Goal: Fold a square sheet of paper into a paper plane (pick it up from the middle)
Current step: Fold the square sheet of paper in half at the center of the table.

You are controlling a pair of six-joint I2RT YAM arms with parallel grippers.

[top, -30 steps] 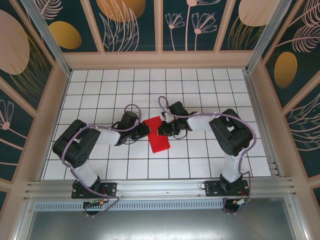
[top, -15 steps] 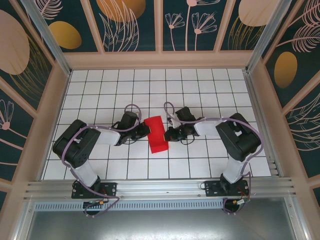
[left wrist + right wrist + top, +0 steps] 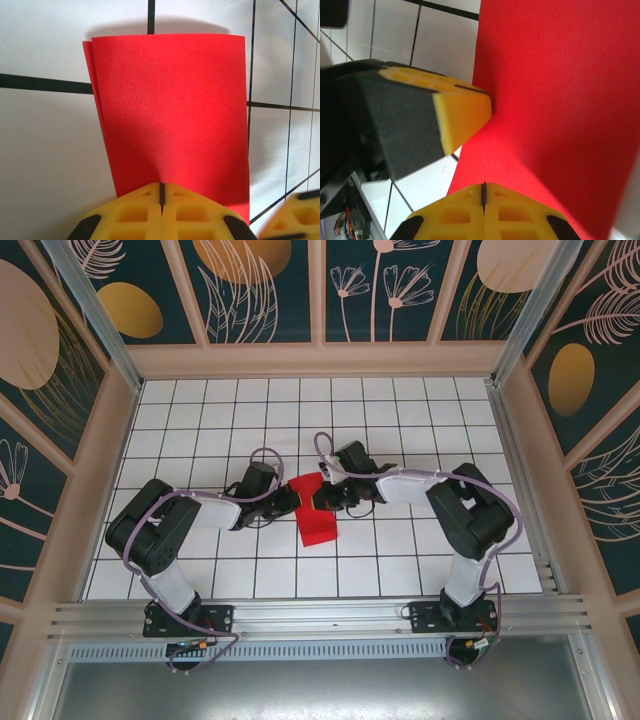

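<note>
Folded red paper (image 3: pixel 320 527) lying mid-table. Pinched at left edge by left gripper (image 3: pixel 161 188), jaws together. Right gripper (image 3: pixel 483 186) likewise shut, over the paper.

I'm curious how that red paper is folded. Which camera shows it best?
The left wrist view: the red paper is almost whole there, two layers offset along one edge. The top view shows it small, from far above; the right wrist view, a cropped close-up.
</note>
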